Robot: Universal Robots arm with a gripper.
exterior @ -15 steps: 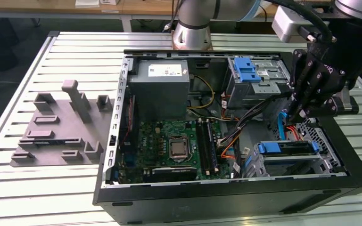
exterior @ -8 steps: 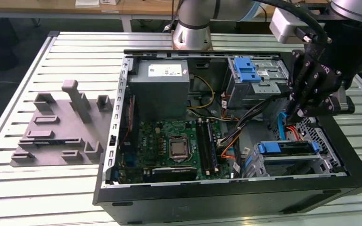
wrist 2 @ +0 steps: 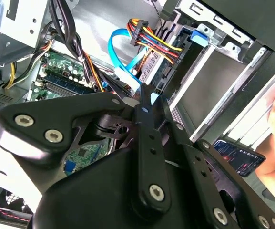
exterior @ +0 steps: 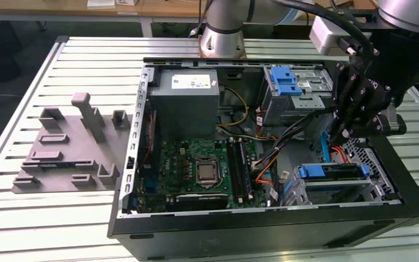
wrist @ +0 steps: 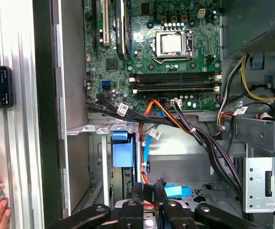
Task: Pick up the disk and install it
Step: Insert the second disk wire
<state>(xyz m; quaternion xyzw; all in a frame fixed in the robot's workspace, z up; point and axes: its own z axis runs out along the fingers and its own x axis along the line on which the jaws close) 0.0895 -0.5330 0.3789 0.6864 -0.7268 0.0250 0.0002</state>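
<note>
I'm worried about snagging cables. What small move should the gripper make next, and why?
Probably a slow straight lift. The disk looks seated in its bay, while the gripper hangs just above it beside the blue cable.

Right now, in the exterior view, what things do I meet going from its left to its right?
Grey fixture block → grey power-supply box → motherboard → blue-latched drive cage → black claw.

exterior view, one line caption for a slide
Gripper lowered inside the open computer case, beside the blue-framed disk sitting in its bay.
</note>
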